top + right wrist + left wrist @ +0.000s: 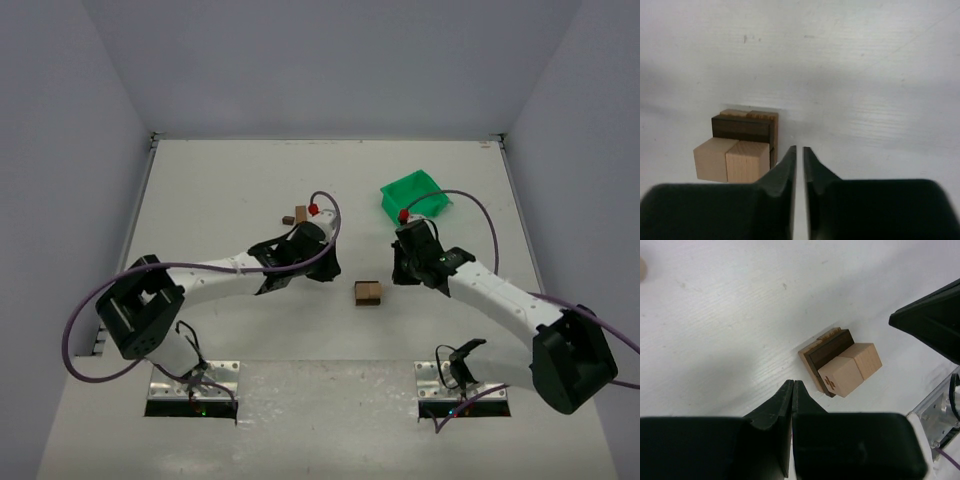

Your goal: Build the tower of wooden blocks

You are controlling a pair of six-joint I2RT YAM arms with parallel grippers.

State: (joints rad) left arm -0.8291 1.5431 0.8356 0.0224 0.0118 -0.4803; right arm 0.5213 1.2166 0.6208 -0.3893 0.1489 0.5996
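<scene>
Both pairs of my jaws are pressing together with nothing between them. The left gripper [792,386] is pinching fully shut, and the right gripper [799,150] is leaving only a thin crack.

The wood block tower [368,293] is sitting on the table [230,180] between my two grippers. It is at about 4 o'clock from the left one and 8 o'clock from the right one, near both but touching neither. I think I am holding them off to the sides so I am not bumping it. It is showing two light cubes [850,369] on top, a dark piece [832,346] under them and tan wood [747,114] at the bottom.

Some loose blocks [297,215] are lying at 11 o'clock from my left gripper, so more building is probably waiting. My left arm [220,268] is partly covering them, so I am not able to count them. The green bin [415,195] is sitting at 12 o'clock from my right gripper, and I cannot tell what is inside it. A round tan bit [642,267] is getting cut off at the edge of the left wrist view.
</scene>
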